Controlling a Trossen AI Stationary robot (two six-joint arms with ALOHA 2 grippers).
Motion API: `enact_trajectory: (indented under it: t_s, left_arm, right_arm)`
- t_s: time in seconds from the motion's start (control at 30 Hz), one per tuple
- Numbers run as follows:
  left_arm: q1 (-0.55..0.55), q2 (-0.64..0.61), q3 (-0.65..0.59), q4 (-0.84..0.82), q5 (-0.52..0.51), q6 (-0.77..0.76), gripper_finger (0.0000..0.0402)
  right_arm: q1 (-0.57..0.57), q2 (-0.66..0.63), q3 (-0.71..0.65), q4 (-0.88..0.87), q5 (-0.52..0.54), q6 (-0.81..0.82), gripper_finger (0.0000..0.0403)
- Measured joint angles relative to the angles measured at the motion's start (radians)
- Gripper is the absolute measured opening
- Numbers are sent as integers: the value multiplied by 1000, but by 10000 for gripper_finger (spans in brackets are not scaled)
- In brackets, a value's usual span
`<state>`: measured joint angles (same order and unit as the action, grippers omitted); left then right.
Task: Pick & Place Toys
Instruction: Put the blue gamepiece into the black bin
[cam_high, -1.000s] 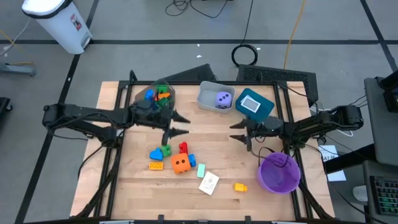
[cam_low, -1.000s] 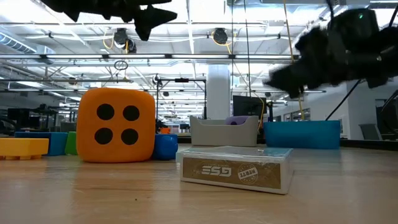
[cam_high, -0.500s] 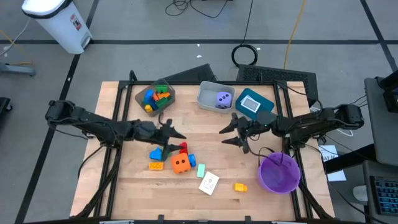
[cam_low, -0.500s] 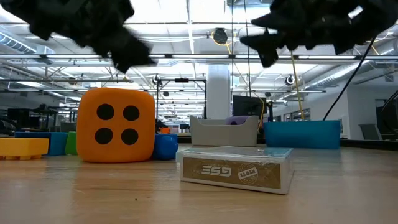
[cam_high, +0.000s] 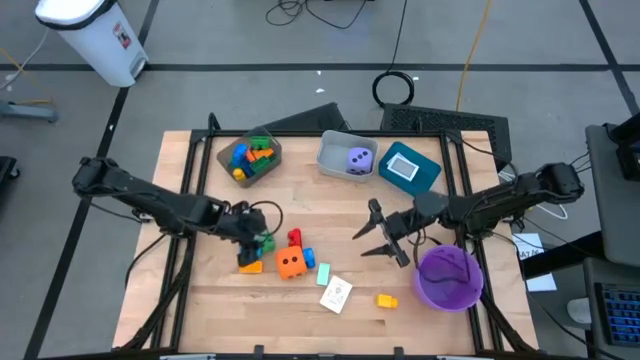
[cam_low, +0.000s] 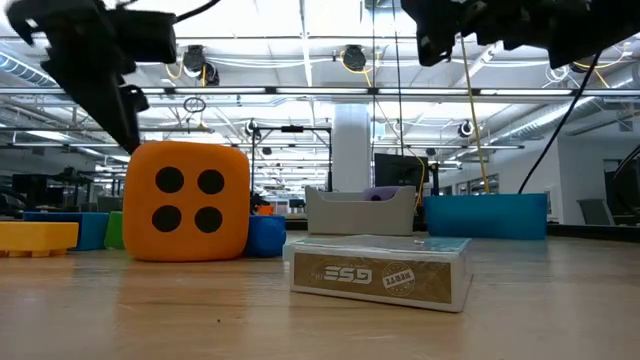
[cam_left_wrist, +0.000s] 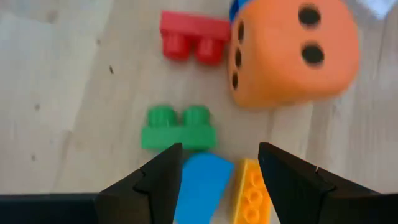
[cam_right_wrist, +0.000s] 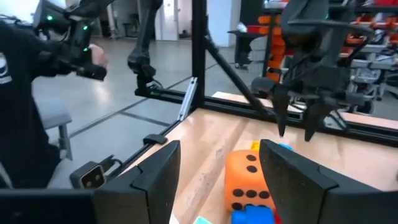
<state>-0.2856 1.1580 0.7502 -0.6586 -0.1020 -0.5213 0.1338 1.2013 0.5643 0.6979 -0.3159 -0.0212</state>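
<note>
Down near the table's (cam_high: 210, 290) front-left: blue block (cam_left_wrist: 198, 186), yellow block (cam_left_wrist: 250, 190), green block (cam_left_wrist: 179, 127), red block (cam_left_wrist: 193, 36) and orange die (cam_high: 291, 263) clustered together. Directly above, left gripper (cam_left_wrist: 217, 168), fingers (cam_left_wrist: 163, 177) spread, straddling the blue block, gripping nothing. Toward the right edge, beside the purple bowl (cam_high: 449, 277), right gripper (cam_high: 378, 230), fingers apart, empty. More blocks (cam_high: 250, 156) in the back-left bin (cam_high: 232, 144).

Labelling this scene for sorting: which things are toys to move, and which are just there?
Toys: orange die, purple die, red block, green block, yellow block, card.
Not toys: purple bowl, grey bin, teal bin.
</note>
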Motion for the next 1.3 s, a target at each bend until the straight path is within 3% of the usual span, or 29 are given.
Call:
enact_trajectory:
  t_s: [0.2, 0.33, 0.83, 1.2, 1.3]
  left_arm:
    - [-99, 10, -1, -36, 5, -18, 218]
    - [-131, 60, -14, -43, -13, -33, 218]
    - [-129, 234, -27, -44, -50, -34, 218]
    - [-136, 264, -29, -98, -198, -39, 217]
    - [-132, 265, -31, -131, -246, -45, 200]
  right_arm:
    - [0, 39, 0, -2, 9, 1, 210]
    - [-1, 65, 0, 0, 73, 1, 208]
    - [-3, 77, 0, 9, 83, 17, 203]
    - [-3, 76, -1, 9, 83, 17, 201]
    - [-3, 76, -1, 8, 83, 17, 201]
